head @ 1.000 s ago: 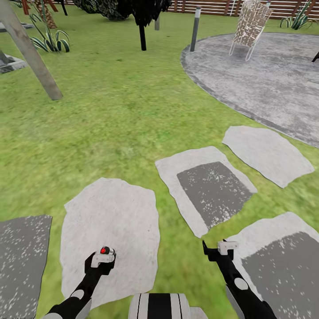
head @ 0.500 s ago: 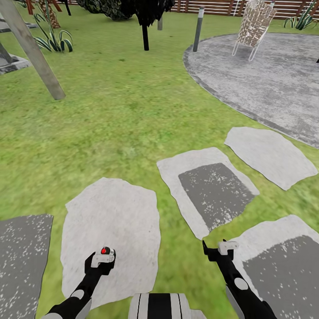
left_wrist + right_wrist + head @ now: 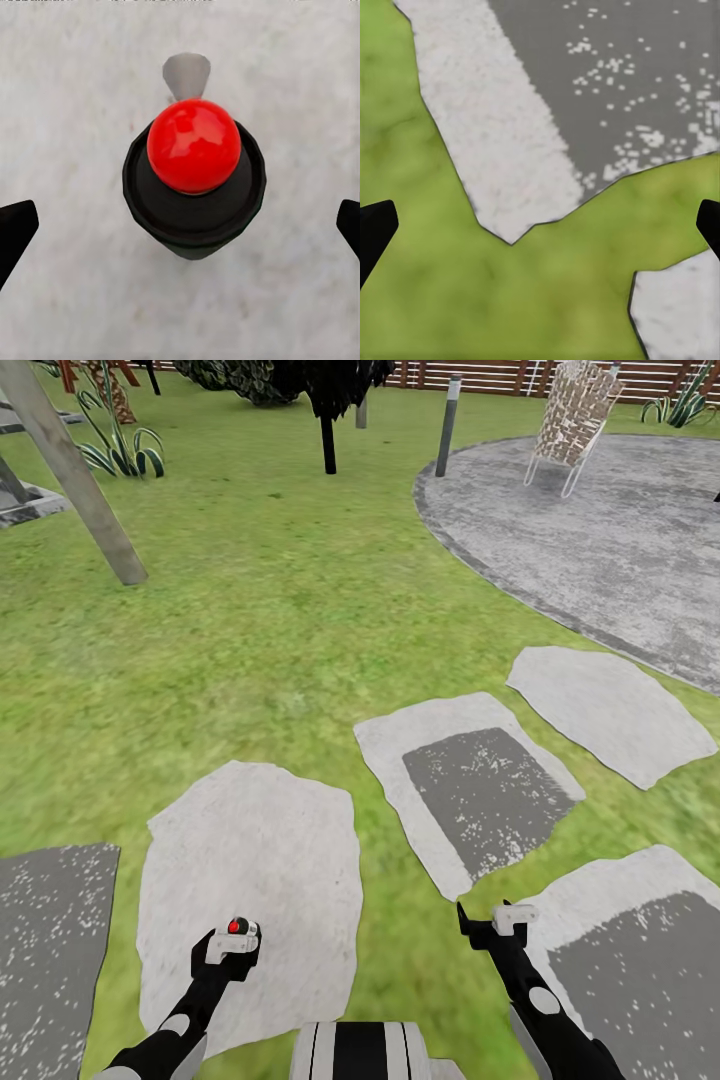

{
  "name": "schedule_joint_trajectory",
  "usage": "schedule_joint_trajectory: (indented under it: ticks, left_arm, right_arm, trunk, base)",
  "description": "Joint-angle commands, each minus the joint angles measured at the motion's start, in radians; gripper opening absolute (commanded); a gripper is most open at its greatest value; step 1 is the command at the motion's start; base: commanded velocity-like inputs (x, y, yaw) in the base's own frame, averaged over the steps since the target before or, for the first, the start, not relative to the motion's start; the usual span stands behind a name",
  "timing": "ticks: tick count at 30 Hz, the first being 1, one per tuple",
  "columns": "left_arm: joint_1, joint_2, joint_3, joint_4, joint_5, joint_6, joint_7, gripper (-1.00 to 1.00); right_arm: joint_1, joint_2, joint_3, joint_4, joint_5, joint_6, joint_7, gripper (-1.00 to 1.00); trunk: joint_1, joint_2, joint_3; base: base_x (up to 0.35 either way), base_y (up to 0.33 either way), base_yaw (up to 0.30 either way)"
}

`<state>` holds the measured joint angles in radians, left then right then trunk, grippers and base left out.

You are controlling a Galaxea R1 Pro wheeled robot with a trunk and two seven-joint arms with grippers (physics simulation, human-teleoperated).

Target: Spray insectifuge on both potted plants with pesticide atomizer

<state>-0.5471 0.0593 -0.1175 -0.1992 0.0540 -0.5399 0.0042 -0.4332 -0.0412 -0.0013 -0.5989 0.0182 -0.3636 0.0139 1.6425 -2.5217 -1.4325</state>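
**Fingers spread, bottle-like thing at the left hand, plants not yet identified**

Fingertips of the left gripper sit at the two side edges of the left wrist view, wide apart. Between them is a black cylinder topped by a glossy red ball, with a grey tab behind it. The tips do not touch it there, and it does not look gripped yet. It may be the pesticide atomizer seen end-on, but that is a guess. The right gripper has its fingertips equally wide, with only grass and stone below.

Both grippers hang low at the bottom of the head view, over pale stepping stones set in the lawn. At right the round grey patio curves away, with a woven chair at its far edge. A grey post and a dark tree stand at upper centre before the slat fence.

No small potted plants can be made out. Spiky striped leaves show at upper left and upper right, with no pot visible.

This looks like lining up the left gripper for a grasp. It goes best with the left gripper centred on the red-topped cylinder and closed on it before the head searches the lawn edges and patio for the little grey pots.
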Motion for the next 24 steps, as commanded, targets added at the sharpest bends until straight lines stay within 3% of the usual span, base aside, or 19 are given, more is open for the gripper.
schedule_joint_trajectory:
  ticks: [1,24]
  left_arm:
    - [0.000,0.001,-0.007,0.001,0.006,-0.003,0.000,1.00]
    - [-0.001,0.000,-0.007,0.000,0.006,-0.003,0.000,1.00]
  right_arm:
    - [0.000,0.000,0.000,0.001,0.002,-0.003,0.001,1.00]
    - [0.000,0.000,0.000,0.001,0.002,-0.003,0.001,1.00]
  trunk:
    - [0.000,0.000,-0.001]
    - [0.000,0.000,-0.001]
  base:
    - [0.000,0.000,0.000]
    - [0.027,-0.016,0.010]
